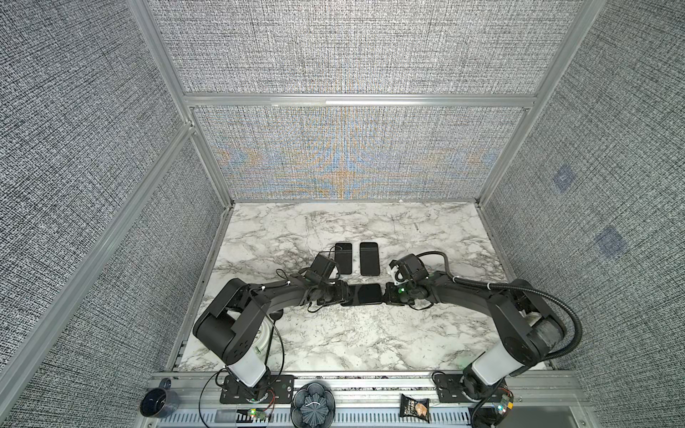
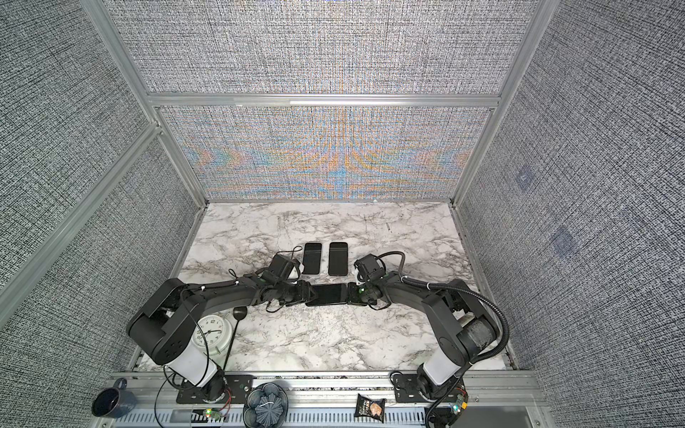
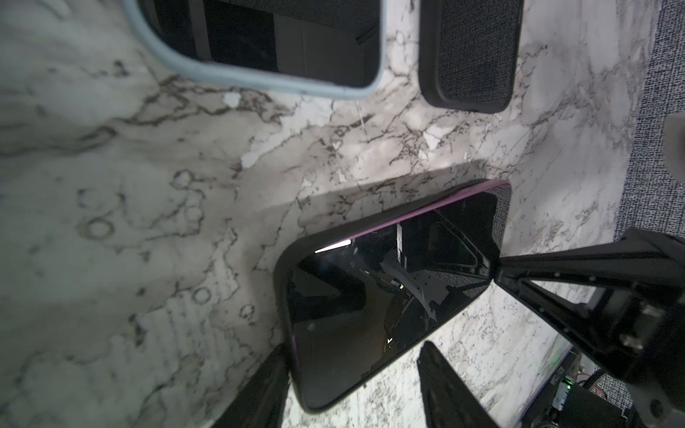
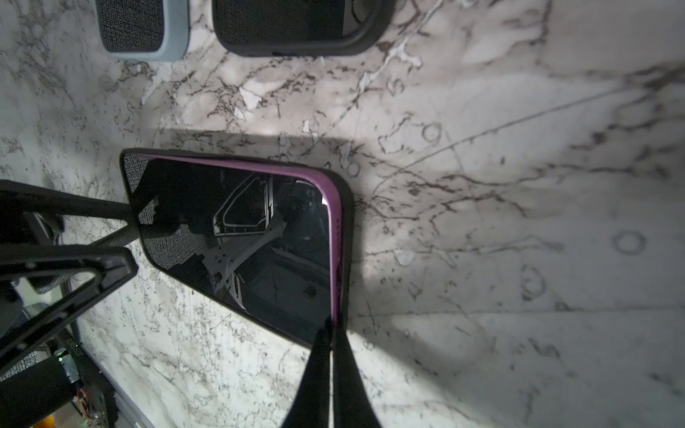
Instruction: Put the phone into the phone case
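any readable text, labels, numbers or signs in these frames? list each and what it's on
Nothing reads cleanly.
Clock: dial numerals present, too small to quote.
Snack packet: printed lettering, blurred, unreadable.
Dark unit at the edge of the left wrist view: a short line of white print, too blurred to read.
Phone, its case, the two spare cases: no visible text.

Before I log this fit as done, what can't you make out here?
- Purple phone seating in the black case: the corner under the right gripper is covered in the right wrist view.
- Left gripper contact: fingertips cut off in the left wrist view.
- Grey-rimmed case: cropped and blurred there.
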{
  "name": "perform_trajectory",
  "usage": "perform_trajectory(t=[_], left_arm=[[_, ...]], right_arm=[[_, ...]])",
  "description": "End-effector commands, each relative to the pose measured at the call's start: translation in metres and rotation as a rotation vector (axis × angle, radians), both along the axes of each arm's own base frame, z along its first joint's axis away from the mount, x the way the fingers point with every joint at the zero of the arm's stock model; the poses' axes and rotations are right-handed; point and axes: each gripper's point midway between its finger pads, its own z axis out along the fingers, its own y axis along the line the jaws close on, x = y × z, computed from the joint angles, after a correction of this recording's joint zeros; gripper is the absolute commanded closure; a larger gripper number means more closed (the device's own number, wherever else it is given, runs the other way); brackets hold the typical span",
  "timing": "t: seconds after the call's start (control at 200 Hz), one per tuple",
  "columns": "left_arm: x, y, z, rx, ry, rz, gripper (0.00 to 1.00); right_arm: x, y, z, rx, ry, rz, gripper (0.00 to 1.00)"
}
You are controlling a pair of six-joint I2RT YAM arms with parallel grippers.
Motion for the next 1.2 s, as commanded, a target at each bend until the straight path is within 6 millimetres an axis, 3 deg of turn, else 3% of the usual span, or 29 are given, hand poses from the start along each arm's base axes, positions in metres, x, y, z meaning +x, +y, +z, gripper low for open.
perform_trajectory(t=[0.0,0.14,0.365,0.57,0.69,0.89,1.196], left_arm=[[-0.011,0.025,-0.012,0.102,0.034,0.021,0.35],[-0.015,0.043,-0.003,0.121,0.024,0.044,0.26],[-0.039,0.028,0.003,0.023,0.041,0.007,0.25],[-0.051,0.022,0.002,0.006,0.041,0.001,0.26],[-0.053,0.02,0.003,-0.002,0.04,-0.004,0.26],[-0.056,0.018,-0.002,-0.015,0.054,-0.004,0.26],[-0.053,0.016,-0.007,-0.007,0.068,0.006,0.27]], right_arm=[[-0.012,-0.016,0.009,-0.068,0.013,0.018,0.9],[0.003,-0.024,0.025,-0.078,-0.05,0.028,0.82],[0.054,0.016,0.046,-0.003,-0.153,0.135,0.6],[0.075,0.031,0.023,-0.034,-0.139,0.2,0.47],[0.074,0.042,0.015,-0.01,-0.12,0.231,0.45],[0.055,0.051,0.006,-0.01,-0.085,0.283,0.46],[0.017,0.041,0.002,-0.02,-0.024,0.307,0.48]])
